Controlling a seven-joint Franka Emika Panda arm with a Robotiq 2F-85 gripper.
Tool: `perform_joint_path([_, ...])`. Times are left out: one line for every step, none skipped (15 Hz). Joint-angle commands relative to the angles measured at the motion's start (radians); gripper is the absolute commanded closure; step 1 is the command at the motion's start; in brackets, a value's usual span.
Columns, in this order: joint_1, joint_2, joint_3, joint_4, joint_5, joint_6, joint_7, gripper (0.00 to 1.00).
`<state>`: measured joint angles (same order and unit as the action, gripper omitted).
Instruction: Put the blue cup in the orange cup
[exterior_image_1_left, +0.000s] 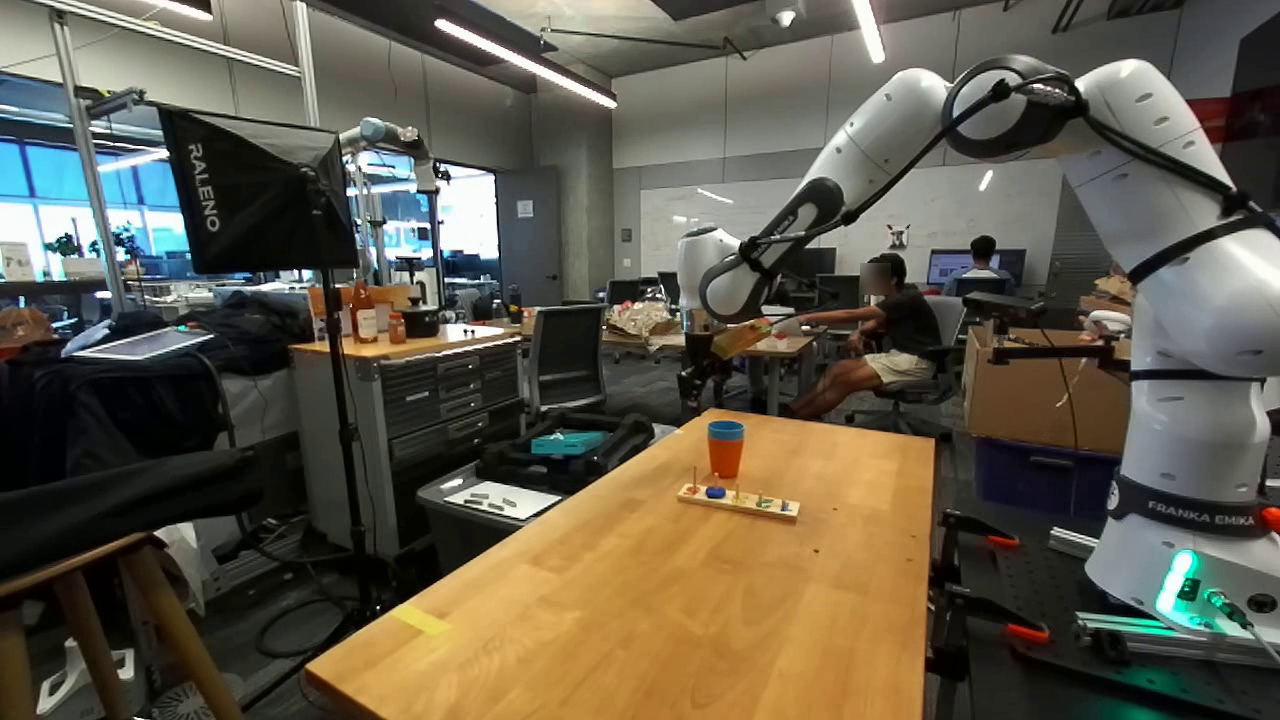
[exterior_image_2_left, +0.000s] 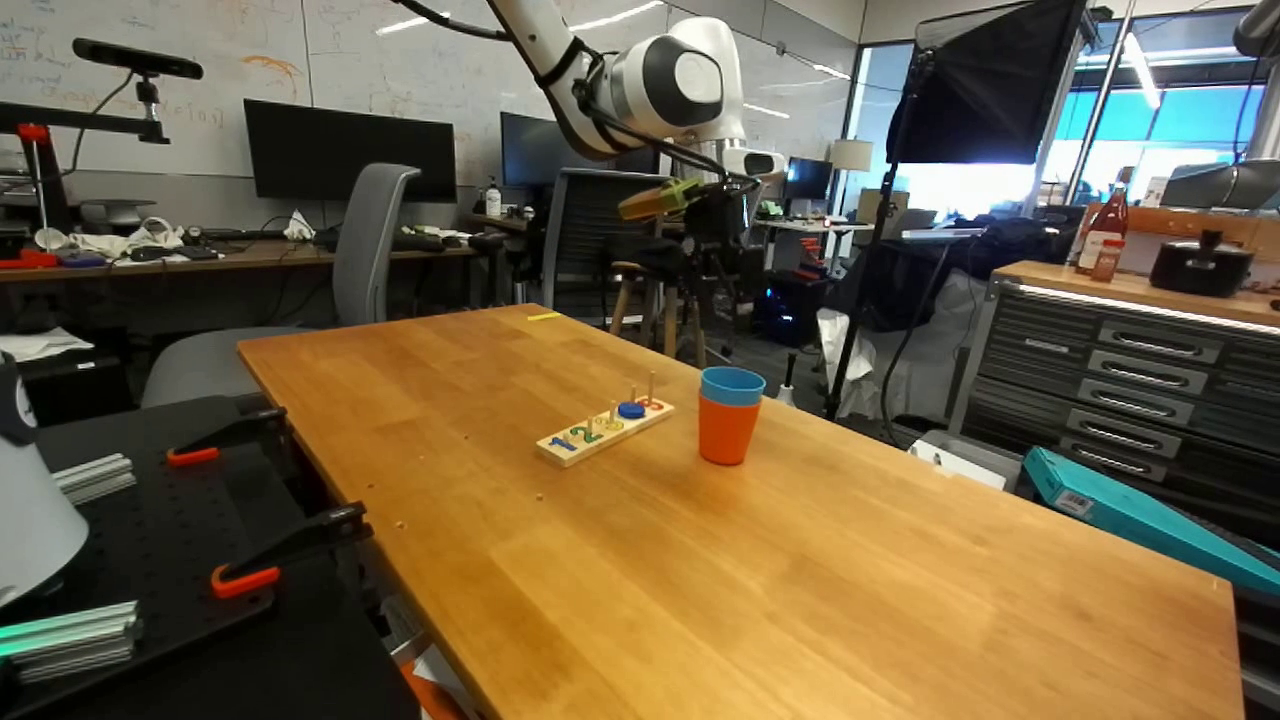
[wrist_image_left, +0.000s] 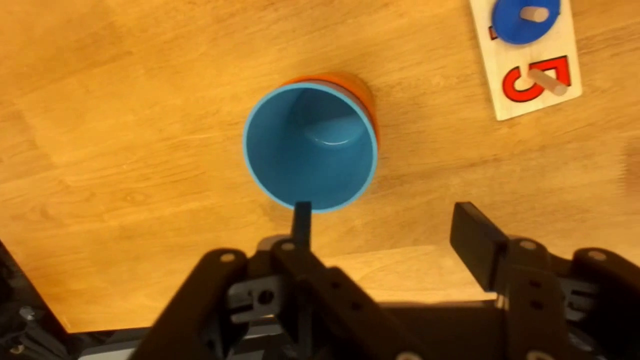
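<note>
The blue cup stands upright inside the orange cup on the wooden table. In both exterior views only the blue cup's upper band (exterior_image_1_left: 727, 431) (exterior_image_2_left: 731, 390) shows above the orange cup (exterior_image_1_left: 725, 460) (exterior_image_2_left: 727, 434); its lower part is hidden. In the wrist view I look down into the blue cup (wrist_image_left: 310, 155), with a sliver of the orange cup (wrist_image_left: 357, 86) behind its rim. My gripper (wrist_image_left: 382, 212) is open and empty, its fingers wide apart. It hangs above the table, higher than the cups; in the wrist view its left fingertip overlaps the near rim of the blue cup. The gripper also shows in an exterior view (exterior_image_2_left: 735, 275).
A wooden number peg board (exterior_image_2_left: 605, 432) with a blue ring (exterior_image_2_left: 631, 410) on one peg lies beside the cups. The table's far edge is close to the cups. Black clamps (exterior_image_1_left: 985, 600) hold the robot-side edge. A softbox lamp (exterior_image_1_left: 260, 190) stands past the table.
</note>
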<state>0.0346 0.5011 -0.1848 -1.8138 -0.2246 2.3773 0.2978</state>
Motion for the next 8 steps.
perform_joint_path([-0.034,-0.097,0.069,-0.033,0.08,-0.088,-0.121,0.0])
perform_joint_path([-0.038,-0.118,0.084,-0.03,0.104,-0.142,-0.153,0.0])
perform_joint_path([-0.041,-0.139,0.096,-0.029,0.123,-0.185,-0.18,0.0])
perform_joint_path([-0.044,-0.157,0.106,-0.024,0.14,-0.227,-0.204,0.0])
perform_joint_path([-0.046,-0.181,0.113,-0.024,0.154,-0.264,-0.225,0.0])
perform_joint_path([-0.048,-0.2,0.12,-0.019,0.168,-0.304,-0.246,0.0])
perform_joint_path([-0.048,-0.224,0.123,-0.02,0.174,-0.332,-0.259,0.0])
perform_joint_path([-0.048,-0.242,0.126,-0.017,0.18,-0.364,-0.273,0.0])
